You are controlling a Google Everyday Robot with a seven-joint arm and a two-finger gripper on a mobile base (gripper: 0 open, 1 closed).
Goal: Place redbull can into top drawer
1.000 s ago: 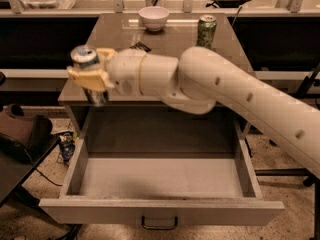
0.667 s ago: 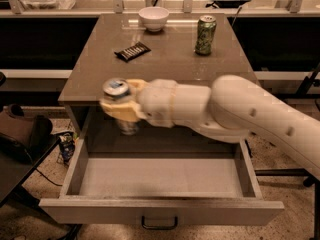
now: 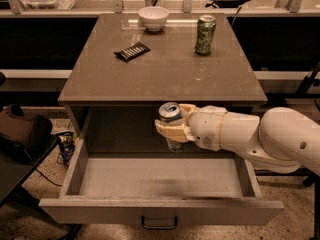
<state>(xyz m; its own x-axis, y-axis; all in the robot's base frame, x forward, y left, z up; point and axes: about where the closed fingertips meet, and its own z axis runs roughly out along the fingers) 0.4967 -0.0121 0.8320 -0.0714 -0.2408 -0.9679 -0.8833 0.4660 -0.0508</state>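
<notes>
Currently clasping the slim can [image 3: 170, 113] upright in the pincer [image 3: 172, 130], above the rear of the open drawer [image 3: 160, 211], just under the counter [image 3: 165, 76] bearing a green can [image 3: 205, 35], bowl [image 3: 153, 18] and dark packet [image 3: 132, 50].

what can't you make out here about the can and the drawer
Camera view: the redbull can label, covered by the gripper shut on it above the top drawer.
The drawer's right rear corner, behind the arm.
The arm's base, cut off by the right edge.
Print on the dark packet, too small.
</notes>
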